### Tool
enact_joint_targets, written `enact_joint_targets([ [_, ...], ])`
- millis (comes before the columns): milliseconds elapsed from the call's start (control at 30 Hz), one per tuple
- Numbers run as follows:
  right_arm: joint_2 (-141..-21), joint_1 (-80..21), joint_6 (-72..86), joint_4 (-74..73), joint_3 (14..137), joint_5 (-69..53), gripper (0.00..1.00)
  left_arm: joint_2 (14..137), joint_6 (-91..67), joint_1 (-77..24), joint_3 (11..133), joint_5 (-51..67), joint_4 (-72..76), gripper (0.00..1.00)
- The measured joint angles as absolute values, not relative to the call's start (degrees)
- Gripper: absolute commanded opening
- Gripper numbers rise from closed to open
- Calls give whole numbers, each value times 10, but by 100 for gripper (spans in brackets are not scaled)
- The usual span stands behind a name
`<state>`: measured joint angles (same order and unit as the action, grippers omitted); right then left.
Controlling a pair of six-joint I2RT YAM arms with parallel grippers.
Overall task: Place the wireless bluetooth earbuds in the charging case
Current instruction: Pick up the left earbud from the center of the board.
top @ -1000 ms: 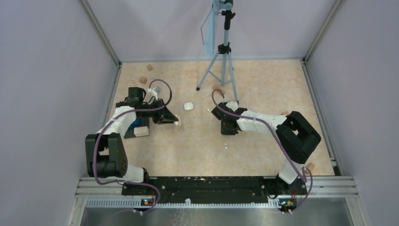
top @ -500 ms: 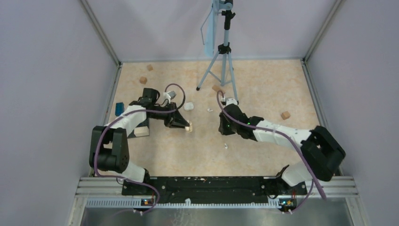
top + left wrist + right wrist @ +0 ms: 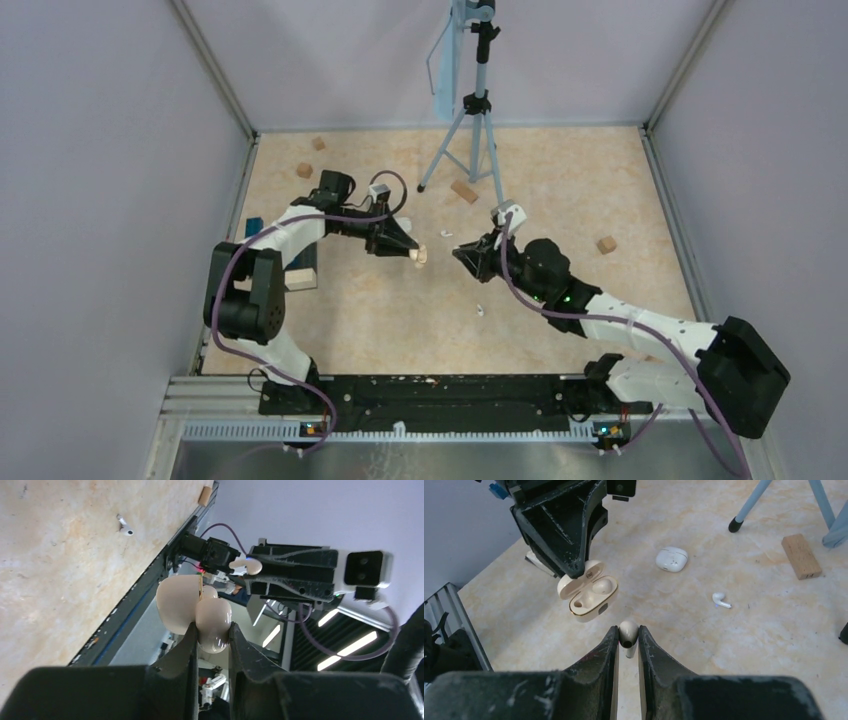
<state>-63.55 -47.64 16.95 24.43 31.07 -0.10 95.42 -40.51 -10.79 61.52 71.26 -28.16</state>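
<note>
Here, seen from above, two robot arms meet over the middle of a tan marbled counter (image 3: 560,200).

- The left pincer (image 3: 410,251) is closed on the charging case (image 3: 420,256), a small rounded cream shell held off the counter.
- In the left wrist view, the two dark fingers (image 3: 187,645) squeeze the lower part of the case from both sides.
- In the right wrist view, the case (image 3: 589,592) has its lid hinged open and its inside turned toward the right arm.
- One of its wells seems to hold a cream earbud; the other shows as a dark hollow.
- The right pincer (image 3: 628,632) is clamped on a single cream earbud (image 3: 628,629), its round head between the fingertips and its stem pointing down.
- This earbud is near the open case but apart from it, just below and in front of it in the right wrist view.
- A closed white case (image 3: 672,559) lies on the counter beyond the held one.
- A loose white earbud (image 3: 722,600) lies on the counter, to the right of that white case.
- Another white earbud (image 3: 480,310) lies nearer the arm bases.
- A tan wooden block (image 3: 801,556) lies beside the feet of a blue-grey tripod (image 3: 475,130) at the far side.
</note>
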Motion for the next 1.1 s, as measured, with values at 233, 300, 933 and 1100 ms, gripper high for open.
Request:
enact_joint_targets([
  [233,-636,-482,150,397,276,-2,7,954,-523,-113,620,713,-247,0],
  [300,-642,-488,149,440,276,7,6,954,-556,-113,620,711,-236,0],
  [933,-746,-561,124,594,282,101,4,931,-751,-113,585,710,-108,0],
  [1100,-754,-561,124,601,286,106,4,931,-755,-113,583,710,-103,0],
])
